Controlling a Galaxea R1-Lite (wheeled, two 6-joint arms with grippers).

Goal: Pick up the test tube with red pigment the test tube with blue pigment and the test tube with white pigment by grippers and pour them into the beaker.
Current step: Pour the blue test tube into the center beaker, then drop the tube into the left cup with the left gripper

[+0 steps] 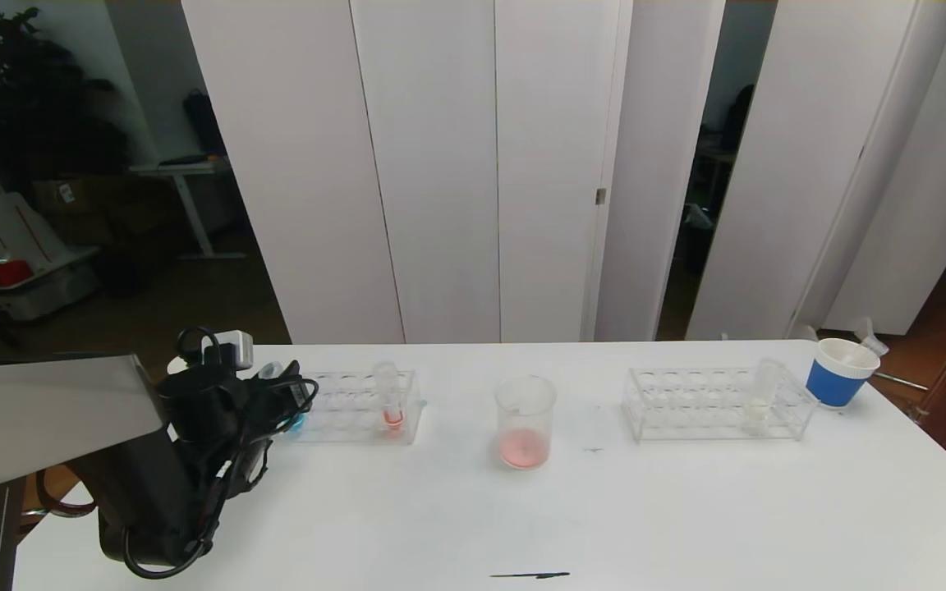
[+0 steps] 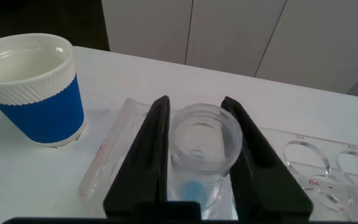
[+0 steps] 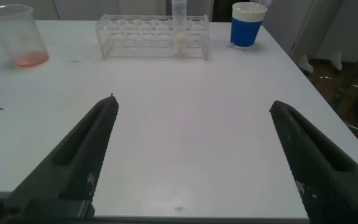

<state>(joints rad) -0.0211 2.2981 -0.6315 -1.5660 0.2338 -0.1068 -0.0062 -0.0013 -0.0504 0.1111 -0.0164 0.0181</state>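
Note:
My left gripper (image 1: 282, 396) stands at the left end of the left clear rack (image 1: 358, 406). In the left wrist view its jaws (image 2: 195, 102) press both sides of the test tube with blue pigment (image 2: 205, 140), upright in the rack, with blue liquid at its bottom. The test tube with red pigment (image 1: 392, 400) stands in the same rack. The beaker (image 1: 525, 423) holds a little pink-red liquid at table centre. The test tube with white pigment (image 1: 760, 404) stands in the right rack (image 1: 715, 404). My right gripper (image 3: 192, 102) hovers open over bare table, out of the head view.
A blue-banded paper cup (image 2: 33, 87) sits close to the left rack's end, and another cup (image 1: 841, 373) stands at the far right. A slim clear piece (image 2: 107, 155) forms the end of the left rack. A dark mark (image 1: 530, 575) is near the front edge.

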